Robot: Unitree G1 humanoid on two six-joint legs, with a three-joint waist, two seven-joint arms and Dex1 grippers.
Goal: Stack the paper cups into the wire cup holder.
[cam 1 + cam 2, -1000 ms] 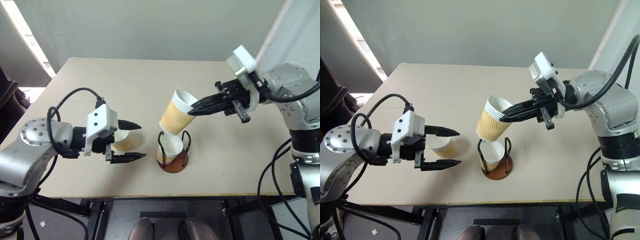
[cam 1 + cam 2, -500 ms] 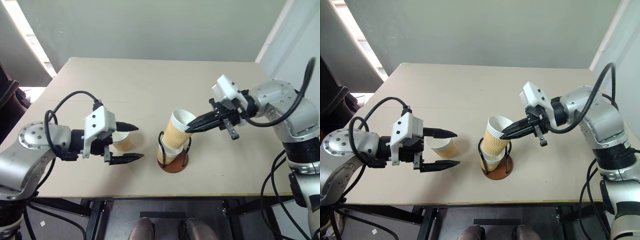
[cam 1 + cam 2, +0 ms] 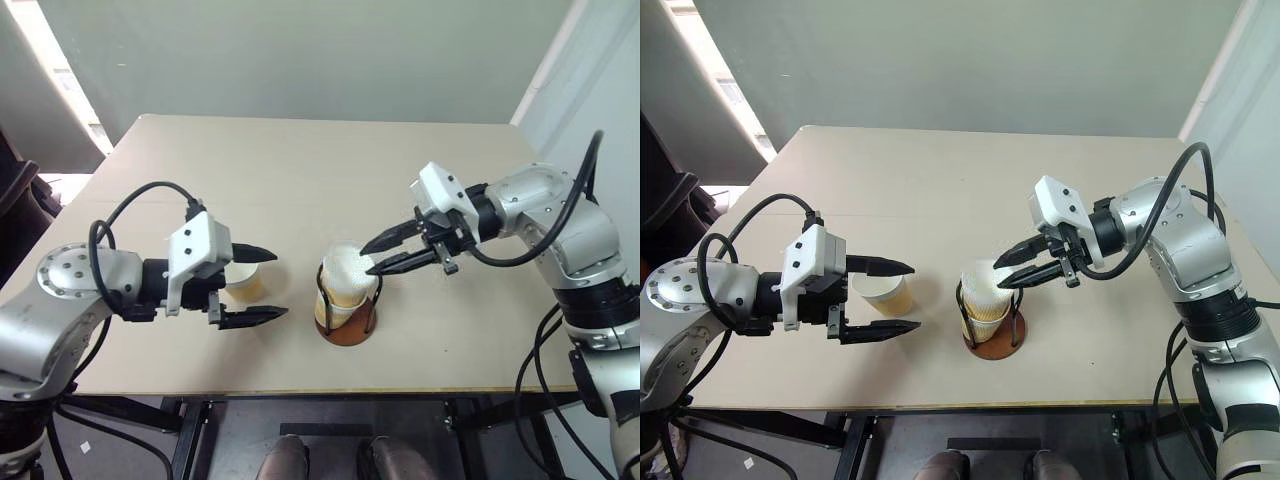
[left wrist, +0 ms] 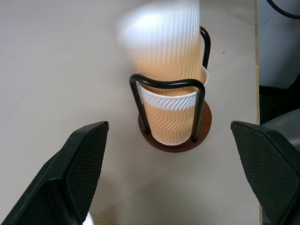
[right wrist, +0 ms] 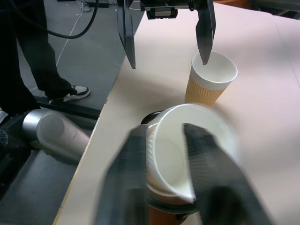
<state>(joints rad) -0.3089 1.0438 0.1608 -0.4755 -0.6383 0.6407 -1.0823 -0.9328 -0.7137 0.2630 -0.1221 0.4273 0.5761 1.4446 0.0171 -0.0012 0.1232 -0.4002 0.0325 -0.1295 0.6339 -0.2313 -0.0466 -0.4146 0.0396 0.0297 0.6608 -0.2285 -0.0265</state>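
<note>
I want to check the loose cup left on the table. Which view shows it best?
The right wrist view: the loose cup stands upright and whole, its white inside visible, beside a finger of the left gripper. In both eye views that gripper partly hides it. The left wrist view catches at most a sliver at its edge.

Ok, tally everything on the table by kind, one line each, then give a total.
Paper cups: 3, two nested in the holder, upper and lower, and one loose on the table
Wire cup holder: 1
Total: 4
</note>
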